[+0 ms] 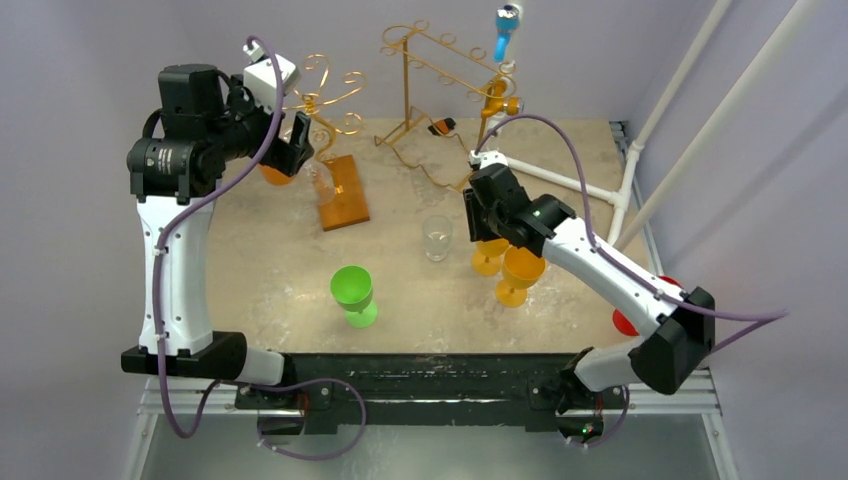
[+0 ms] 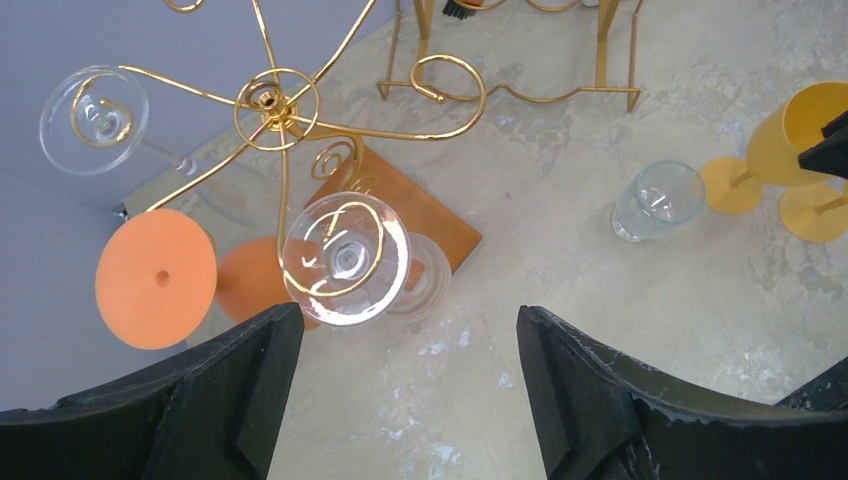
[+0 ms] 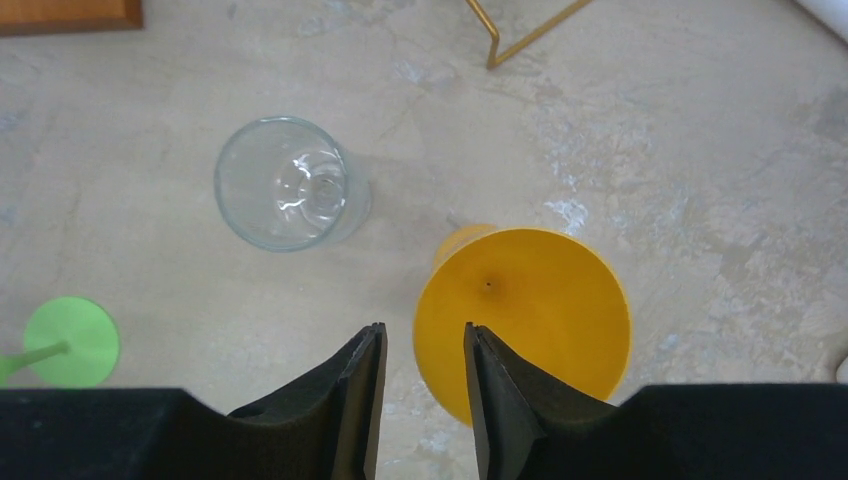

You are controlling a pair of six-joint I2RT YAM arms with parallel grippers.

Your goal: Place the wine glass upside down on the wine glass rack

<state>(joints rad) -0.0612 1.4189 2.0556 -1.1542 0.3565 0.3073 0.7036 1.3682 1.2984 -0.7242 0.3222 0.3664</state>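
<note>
A clear wine glass (image 2: pixel 345 258) hangs upside down on the gold curled rack (image 2: pixel 275 100), whose wooden base (image 1: pixel 343 195) stands on the table; the glass also shows in the top view (image 1: pixel 320 180). My left gripper (image 2: pixel 410 335) is open wide and empty, just short of this glass and not touching it; in the top view (image 1: pixel 298 155) it is beside the rack. An orange glass (image 2: pixel 155 278) and another clear glass (image 2: pixel 93 120) also hang there. My right gripper (image 3: pixel 425 350) is open a little, above the left rim of an upright yellow glass (image 3: pixel 525 315).
A clear glass (image 1: pixel 437 238), a green glass (image 1: pixel 354 295) and two yellow glasses (image 1: pixel 520 275) stand on the table. A second gold rack (image 1: pixel 440 70) stands at the back. White pipes (image 1: pixel 560 180) run along the right side.
</note>
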